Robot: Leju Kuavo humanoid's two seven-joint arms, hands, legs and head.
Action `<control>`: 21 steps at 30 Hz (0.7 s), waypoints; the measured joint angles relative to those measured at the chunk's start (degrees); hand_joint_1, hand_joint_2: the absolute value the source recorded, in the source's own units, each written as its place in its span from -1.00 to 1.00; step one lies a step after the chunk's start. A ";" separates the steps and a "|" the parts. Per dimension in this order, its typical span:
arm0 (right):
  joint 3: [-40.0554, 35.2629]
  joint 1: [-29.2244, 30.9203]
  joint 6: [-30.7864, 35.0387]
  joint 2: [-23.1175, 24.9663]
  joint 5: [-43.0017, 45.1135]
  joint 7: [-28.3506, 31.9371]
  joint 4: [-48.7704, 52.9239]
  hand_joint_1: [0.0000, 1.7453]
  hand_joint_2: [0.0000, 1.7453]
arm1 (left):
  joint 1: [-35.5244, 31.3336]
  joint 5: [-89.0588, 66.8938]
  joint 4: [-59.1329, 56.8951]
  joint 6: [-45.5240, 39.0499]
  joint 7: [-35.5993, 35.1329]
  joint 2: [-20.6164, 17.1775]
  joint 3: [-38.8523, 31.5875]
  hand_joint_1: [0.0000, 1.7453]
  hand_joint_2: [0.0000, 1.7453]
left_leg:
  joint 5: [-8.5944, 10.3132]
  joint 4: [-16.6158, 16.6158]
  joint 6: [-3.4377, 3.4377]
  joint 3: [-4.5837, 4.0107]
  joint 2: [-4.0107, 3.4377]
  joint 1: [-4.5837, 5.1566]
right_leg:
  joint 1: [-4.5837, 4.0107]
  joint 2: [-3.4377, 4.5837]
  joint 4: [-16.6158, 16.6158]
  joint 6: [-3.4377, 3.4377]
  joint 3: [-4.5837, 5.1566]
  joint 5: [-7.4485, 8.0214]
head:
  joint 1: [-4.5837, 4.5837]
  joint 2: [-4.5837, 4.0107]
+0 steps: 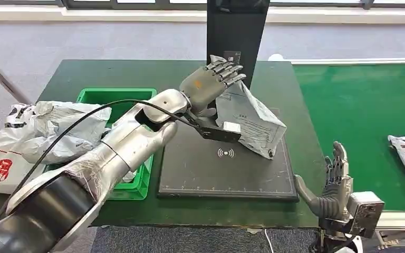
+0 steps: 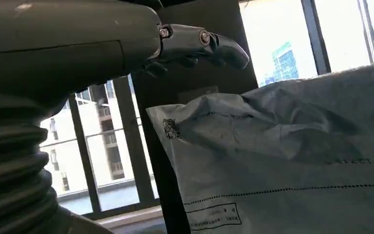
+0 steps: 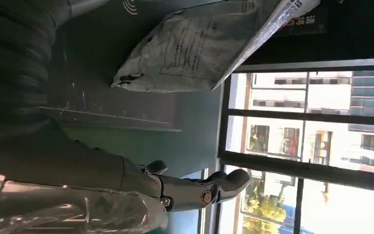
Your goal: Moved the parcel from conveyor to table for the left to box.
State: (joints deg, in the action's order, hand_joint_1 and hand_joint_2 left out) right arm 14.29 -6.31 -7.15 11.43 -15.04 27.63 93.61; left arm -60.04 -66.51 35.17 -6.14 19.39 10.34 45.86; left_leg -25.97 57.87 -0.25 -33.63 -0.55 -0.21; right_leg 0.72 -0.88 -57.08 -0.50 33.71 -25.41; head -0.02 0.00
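Head view: left hand [image 1: 211,83], fingers spread, hovers close to the tilted parcel [image 1: 253,124].

Crumpled grey parcel [image 1: 249,120] with printed label, propped tilted on the black scanner pad [image 1: 211,174], upper end against dark post [image 1: 236,31]

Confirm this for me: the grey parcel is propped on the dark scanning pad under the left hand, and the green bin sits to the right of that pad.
One thing is wrong: the side. In the head view the green bin sits to the left of the scanning pad, not the right. The rest holds: the grey parcel is propped on the pad under the left hand.
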 measured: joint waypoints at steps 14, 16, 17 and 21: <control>0.00 0.12 0.72 0.00 0.48 0.13 -0.44 -1.00 1.00 | 0.43 2.19 -4.28 1.70 2.06 4.61 0.68 -1.00 1.00 | -0.01 0.00 0.01 -0.02 0.02 0.04 | 0.05 -0.01 0.01 0.00 -0.01 0.00 | 0.02 0.00; 0.00 0.26 0.98 0.00 0.52 0.13 -0.59 -1.00 1.00 | 0.72 2.19 -4.68 1.70 2.51 5.44 1.03 0.38 1.00 | -0.01 0.00 0.01 -0.02 0.03 0.04 | 0.05 -0.02 0.02 -0.01 -0.01 0.00 | 0.00 0.00; 0.00 0.27 1.22 0.00 0.55 0.13 -0.63 -1.00 1.00 | 0.94 2.19 -4.83 1.70 2.69 5.82 1.14 1.00 1.00 | -0.01 0.00 0.01 -0.02 0.04 0.04 | 0.05 -0.03 0.02 -0.01 -0.01 0.00 | 0.02 0.00; 0.00 0.32 1.60 -0.02 0.70 0.13 -0.72 -1.00 1.00 | 1.20 2.23 -5.46 2.49 2.32 7.48 1.92 1.00 1.00 | -0.01 0.00 0.01 -0.02 0.03 0.04 | 0.05 -0.01 0.01 -0.01 -0.01 0.00 | 0.00 0.00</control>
State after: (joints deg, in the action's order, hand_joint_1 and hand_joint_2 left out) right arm 14.29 -5.99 -5.55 11.41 -14.34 27.76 92.89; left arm -58.84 -64.28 29.70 -3.65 21.70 17.81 47.78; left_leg -25.99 57.87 -0.24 -33.65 -0.52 -0.17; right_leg 0.77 -0.89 -57.07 -0.51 33.70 -25.41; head -0.02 0.00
